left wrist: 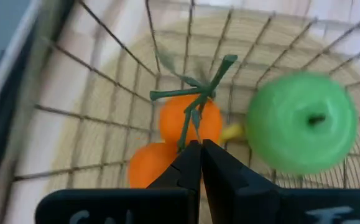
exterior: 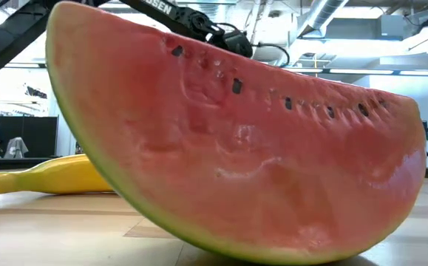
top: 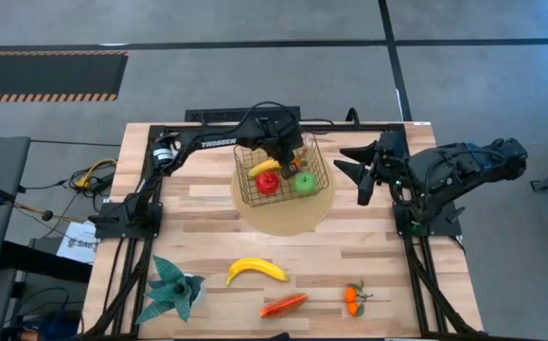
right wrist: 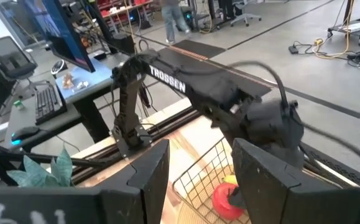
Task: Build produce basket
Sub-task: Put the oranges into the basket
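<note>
Gold wire basket point(top: 283, 175) is sitting at upper centre of the worktop point(top: 368, 246), where the left pincer point(left wrist: 199, 152) is pinching a tangerine cluster point(left wrist: 189, 121) by its stem beside the green apple point(left wrist: 302, 121). The right pincer point(right wrist: 195, 171), spread, is hovering at upper right.

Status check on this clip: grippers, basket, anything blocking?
Left gripper shut on tangerine cluster stem, inside basket. Right gripper open, parked beside basket. Red apple, green apple in; banana, watermelon slice outstanding. Nothing blocking.
</note>
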Controlling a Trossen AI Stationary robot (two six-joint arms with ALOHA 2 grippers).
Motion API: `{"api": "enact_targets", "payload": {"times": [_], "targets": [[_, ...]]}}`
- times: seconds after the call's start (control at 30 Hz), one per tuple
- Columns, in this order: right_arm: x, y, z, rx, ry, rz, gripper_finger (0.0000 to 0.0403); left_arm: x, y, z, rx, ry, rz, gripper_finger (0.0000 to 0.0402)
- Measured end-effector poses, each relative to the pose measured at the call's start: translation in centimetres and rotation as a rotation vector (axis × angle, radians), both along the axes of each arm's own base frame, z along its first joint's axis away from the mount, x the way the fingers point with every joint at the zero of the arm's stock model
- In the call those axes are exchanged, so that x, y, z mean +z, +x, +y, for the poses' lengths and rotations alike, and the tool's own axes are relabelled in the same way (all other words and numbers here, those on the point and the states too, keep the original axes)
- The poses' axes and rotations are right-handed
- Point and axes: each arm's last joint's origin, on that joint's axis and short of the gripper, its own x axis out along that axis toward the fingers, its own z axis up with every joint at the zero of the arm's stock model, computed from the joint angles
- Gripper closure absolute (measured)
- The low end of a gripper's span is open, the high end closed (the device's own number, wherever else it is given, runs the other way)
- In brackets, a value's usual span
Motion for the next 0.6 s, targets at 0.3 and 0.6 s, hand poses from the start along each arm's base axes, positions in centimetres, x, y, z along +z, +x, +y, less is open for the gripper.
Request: {"api": "enact_targets", "payload": {"times": [0.3,0.6], "targets": [[0.02,0.03,0.03,0.002,0.001,-0.003,0.0208,-1.42,0.74,-0.53,-0.003,0.015,0.028,0.0401],[0.01,0.03,0.05,0.007,0.000,-0.001,0.0209,-1.45,0.79,-0.67,-0.021,0.013,0.028,0.0398]]}}
